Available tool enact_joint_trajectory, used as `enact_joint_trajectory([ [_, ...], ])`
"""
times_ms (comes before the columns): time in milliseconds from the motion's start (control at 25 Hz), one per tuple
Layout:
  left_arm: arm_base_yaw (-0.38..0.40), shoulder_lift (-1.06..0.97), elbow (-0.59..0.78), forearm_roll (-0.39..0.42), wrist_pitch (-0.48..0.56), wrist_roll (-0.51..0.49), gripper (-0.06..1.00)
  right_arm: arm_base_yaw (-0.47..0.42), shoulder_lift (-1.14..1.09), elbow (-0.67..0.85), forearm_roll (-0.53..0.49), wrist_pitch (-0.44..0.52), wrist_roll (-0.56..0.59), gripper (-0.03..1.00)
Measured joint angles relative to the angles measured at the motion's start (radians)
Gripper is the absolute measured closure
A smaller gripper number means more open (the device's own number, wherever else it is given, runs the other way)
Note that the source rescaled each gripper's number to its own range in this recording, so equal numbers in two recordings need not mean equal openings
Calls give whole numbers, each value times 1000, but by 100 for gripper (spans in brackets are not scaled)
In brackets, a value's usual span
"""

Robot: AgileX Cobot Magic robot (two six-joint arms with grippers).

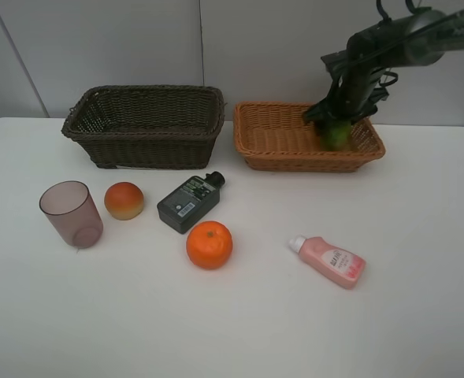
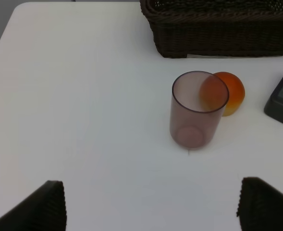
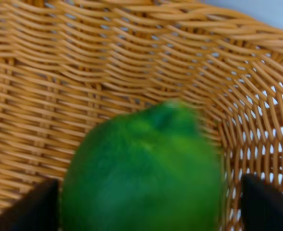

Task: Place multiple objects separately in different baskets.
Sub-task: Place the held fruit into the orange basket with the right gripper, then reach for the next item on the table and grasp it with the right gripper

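Cup (image 2: 191,118) partly hides the peach (image 2: 235,91) (seen from left wrist).

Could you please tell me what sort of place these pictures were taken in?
Most likely a robotics lab or test bench, not a home: a white table against plain pale wall panels, with a dark brown basket, a light tan basket and props such as an orange laid out.
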Motion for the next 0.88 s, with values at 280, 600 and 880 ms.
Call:
enact_joint_trajectory([
  [280,0,0,0,0,0,0,2,0,0,0,3,18,0,10],
  [600,0,0,0,0,0,0,2,2,-17,-1,28,58,0,10],
  [880,0,0,0,0,0,0,2,19,-103,-6,63,186,-22,10],
])
